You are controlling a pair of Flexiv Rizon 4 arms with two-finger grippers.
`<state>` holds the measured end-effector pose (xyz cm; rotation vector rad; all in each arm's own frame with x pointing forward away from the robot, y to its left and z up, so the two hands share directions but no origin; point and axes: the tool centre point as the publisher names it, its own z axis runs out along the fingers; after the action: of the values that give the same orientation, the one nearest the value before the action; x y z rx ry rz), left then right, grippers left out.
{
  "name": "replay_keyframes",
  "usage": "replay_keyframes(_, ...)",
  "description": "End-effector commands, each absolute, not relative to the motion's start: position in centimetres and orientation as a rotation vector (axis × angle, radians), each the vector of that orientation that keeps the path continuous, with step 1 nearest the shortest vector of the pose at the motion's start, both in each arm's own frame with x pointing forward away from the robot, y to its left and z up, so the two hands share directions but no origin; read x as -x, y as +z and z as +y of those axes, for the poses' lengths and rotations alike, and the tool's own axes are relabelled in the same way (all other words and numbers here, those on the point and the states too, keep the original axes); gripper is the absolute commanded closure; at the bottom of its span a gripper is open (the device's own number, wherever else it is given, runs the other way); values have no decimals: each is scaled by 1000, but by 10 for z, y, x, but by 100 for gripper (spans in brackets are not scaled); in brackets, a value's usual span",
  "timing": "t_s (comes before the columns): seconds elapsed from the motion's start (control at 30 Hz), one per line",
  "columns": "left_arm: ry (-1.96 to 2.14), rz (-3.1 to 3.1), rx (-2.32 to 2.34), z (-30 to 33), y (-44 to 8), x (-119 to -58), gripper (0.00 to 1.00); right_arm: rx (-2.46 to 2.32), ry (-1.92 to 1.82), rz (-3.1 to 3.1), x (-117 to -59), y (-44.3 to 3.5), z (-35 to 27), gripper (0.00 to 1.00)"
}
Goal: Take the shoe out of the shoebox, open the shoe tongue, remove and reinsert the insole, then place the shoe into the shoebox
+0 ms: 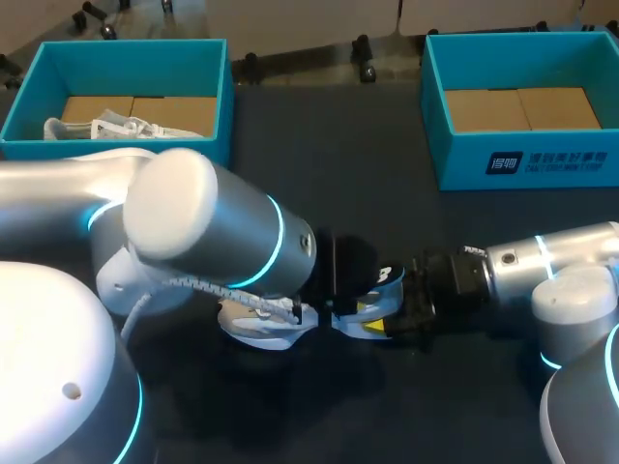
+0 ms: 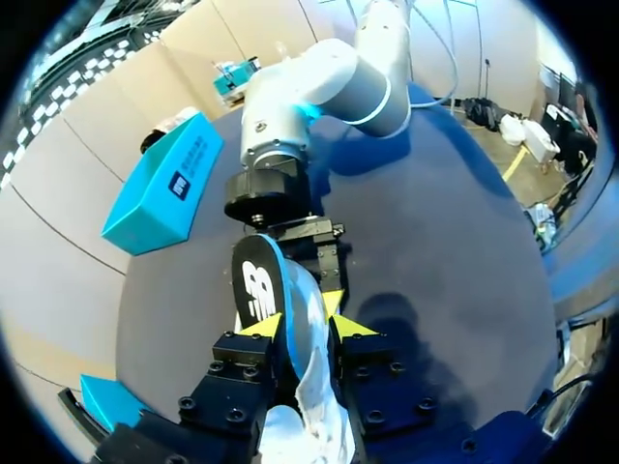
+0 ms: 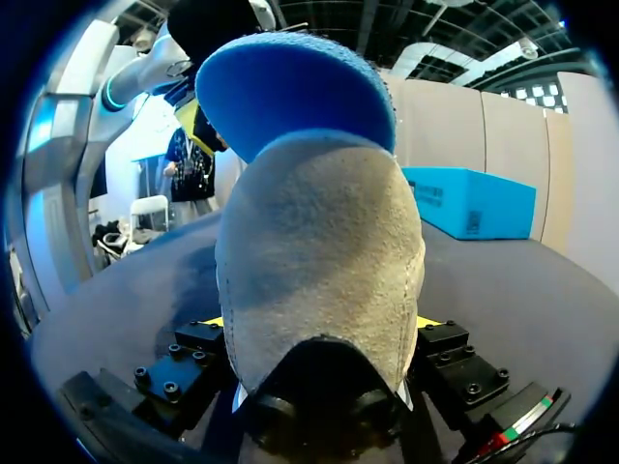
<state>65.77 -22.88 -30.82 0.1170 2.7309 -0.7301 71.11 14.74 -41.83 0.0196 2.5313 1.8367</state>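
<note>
Two grippers hold one white shoe (image 1: 253,327) and its insole low in the middle of the head view, over the dark table (image 1: 329,155) and well apart from both teal boxes. We judge the task to be about halfway done. The shoe is out of its box, and the insole (image 2: 256,285), black on top and blue beneath, stands up out of the heel end, only partly inside. We cannot tell whether it is coming out or going back in. What is left is to seat it flat and put the shoe into a box.

Our left gripper (image 2: 305,329) is narrow, its yellow tips pressed on either side of the insole. The insole rises between them. Our right gripper (image 3: 321,324) stands wider, clamped on the grey heel from both sides.

The empty shoebox (image 1: 542,159) sits at the upper right of the head view. The other box (image 1: 218,97), at the upper left, holds a second shoe (image 1: 116,127).
</note>
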Motion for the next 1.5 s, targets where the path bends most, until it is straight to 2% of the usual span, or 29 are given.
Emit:
replay_keyframes(0.03, -708, 2691, -98, -237, -314, -654, 73, -21, 1831, 2534, -710, -419, 149, 100)
replay_keyframes(0.27, -691, 2678, -77, -241, -318, -655, 73, -21, 1831, 2534, -710, -419, 149, 100)
replay_keyframes(0.4, -694, 2660, -50, -243, -315, -656, 87, -21, 1831, 2534, -710, -419, 149, 100)
replay_keyframes(0.47, -695, 2659, -43, -245, -313, -658, 100, -21, 1831, 2534, -710, -419, 149, 100)
replay_keyframes(1.5, -603, 2628, 73, -237, -263, -643, 100, -21, 1831, 2534, -710, -419, 149, 100)
